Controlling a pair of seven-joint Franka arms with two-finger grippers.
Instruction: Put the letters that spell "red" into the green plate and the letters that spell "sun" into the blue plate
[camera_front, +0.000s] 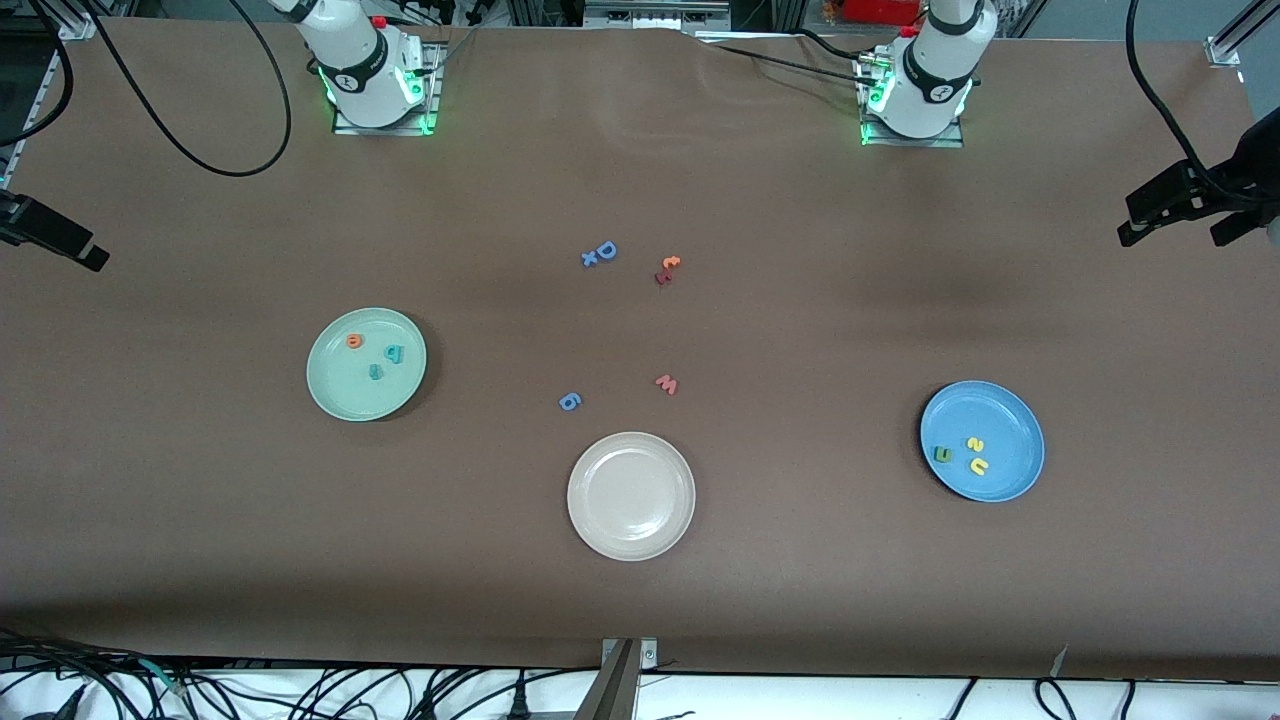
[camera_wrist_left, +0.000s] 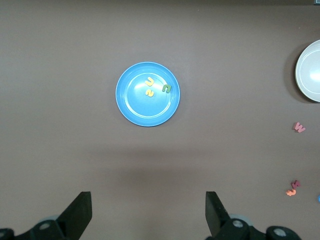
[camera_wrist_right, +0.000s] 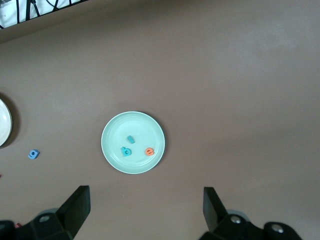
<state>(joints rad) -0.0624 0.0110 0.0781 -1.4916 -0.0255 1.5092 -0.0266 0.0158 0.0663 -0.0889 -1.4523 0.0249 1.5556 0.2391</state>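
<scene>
High over the table, the left gripper (camera_wrist_left: 148, 212) hangs with jaws wide apart and empty, only its fingertips in frame; below, well clear, the blue plate (camera_front: 1010, 470) holds the yellow "s" (camera_front: 975, 444), yellow "u" (camera_front: 978, 466) and green "n" (camera_front: 942, 454). Likewise the right gripper (camera_wrist_right: 146, 210) is spread above the green plate (camera_front: 340, 395), holding the orange "e" (camera_front: 354, 341), teal "d" (camera_front: 395, 353) and a small teal piece (camera_front: 375, 372), too tiny to read.
</scene>
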